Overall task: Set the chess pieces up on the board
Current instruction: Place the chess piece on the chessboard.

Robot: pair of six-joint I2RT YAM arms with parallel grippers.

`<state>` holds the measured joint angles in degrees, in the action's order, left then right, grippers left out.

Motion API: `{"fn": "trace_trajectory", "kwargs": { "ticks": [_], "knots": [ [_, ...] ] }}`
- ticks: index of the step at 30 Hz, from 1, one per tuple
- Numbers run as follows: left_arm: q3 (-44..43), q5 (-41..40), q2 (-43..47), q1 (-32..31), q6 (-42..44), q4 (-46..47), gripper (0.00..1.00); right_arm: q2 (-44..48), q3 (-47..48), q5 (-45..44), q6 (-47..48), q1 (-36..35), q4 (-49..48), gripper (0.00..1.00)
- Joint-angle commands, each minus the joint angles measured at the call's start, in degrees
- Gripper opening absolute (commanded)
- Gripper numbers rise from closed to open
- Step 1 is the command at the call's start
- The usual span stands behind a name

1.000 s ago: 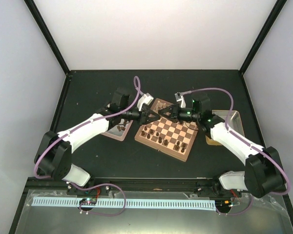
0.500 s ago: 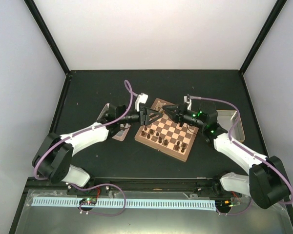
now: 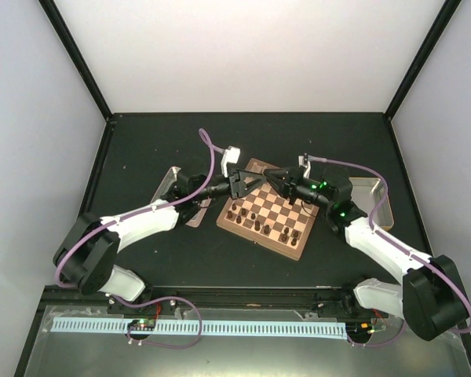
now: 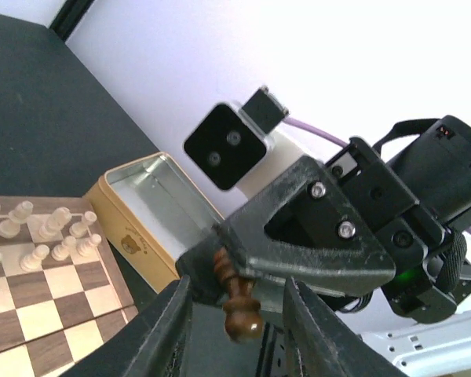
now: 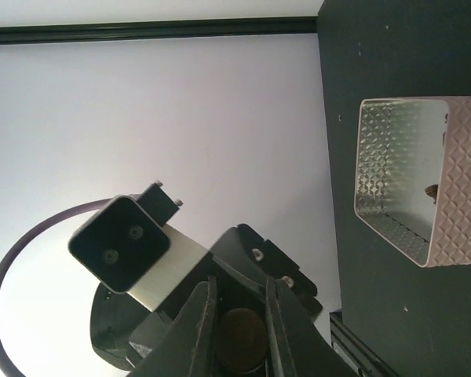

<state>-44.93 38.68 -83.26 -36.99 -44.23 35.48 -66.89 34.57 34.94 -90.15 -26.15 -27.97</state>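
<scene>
My left claw (image 4: 235, 330), shut a moment ago, now gapes half-open around the piece (image 4: 239, 302) my right claw (image 5: 239, 314) pinches: seemingly a handover.

A dark brown pawn (image 4: 237, 305) hangs in the right hand (image 4: 224, 263) above the chessboard (image 3: 259, 238); dark chessmen (image 3: 256, 225) line its near edge.

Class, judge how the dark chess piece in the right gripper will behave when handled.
The dark chess piece looks like turned wood: probably stiff and light. Pinched only at one end by the right gripper, it may pivot or slip. Slim, it likely tips easily.
</scene>
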Motion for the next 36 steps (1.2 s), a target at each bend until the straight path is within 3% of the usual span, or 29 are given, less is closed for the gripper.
{"fn": "trace_trajectory", "kwargs": {
  "ticks": [1,4,9,16,22,28,30,33,36],
  "knots": [
    [-0.3,-3.7,0.0,-0.4,0.1,3.3,0.33,0.7,-1.2,-0.3,-0.1,0.0,-0.6,0.03],
    [-0.8,-5.1,-0.1,-0.4,0.7,2.9,0.32,0.6,-1.3,0.1,0.5,0.0,0.1,0.04],
    [-1.7,-4.3,-0.7,-1.3,2.1,1.2,0.23,0.6,-1.9,-0.1,0.5,-0.1,0.4,0.04],
    [0.0,-3.7,-0.8,-2.4,2.0,1.3,0.32,0.9,-2.5,-1.7,-0.2,0.0,-1.3,0.04],
    [0.9,-3.9,-1.0,-2.8,1.8,2.7,0.19,1.7,-3.2,-2.8,-0.6,0.0,-1.7,0.04],
    [1.3,-4.4,-1.2,-2.9,2.0,2.6,0.18,2.0,-3.6,-3.5,-1.1,0.0,-1.9,0.04],
    [1.5,-4.6,-1.1,-2.9,2.1,2.7,0.20,2.1,-3.8,-3.8,-1.0,0.0,-1.6,0.04],
    [1.7,-5.4,-0.9,-3.0,2.7,1.9,0.32,2.6,-3.6,-4.5,0.2,0.0,0.1,0.04],
    [1.7,-6.0,-0.7,-3.0,3.4,0.7,0.35,3.3,-3.0,-5.3,1.9,0.0,2.9,0.04]
  ]
}}
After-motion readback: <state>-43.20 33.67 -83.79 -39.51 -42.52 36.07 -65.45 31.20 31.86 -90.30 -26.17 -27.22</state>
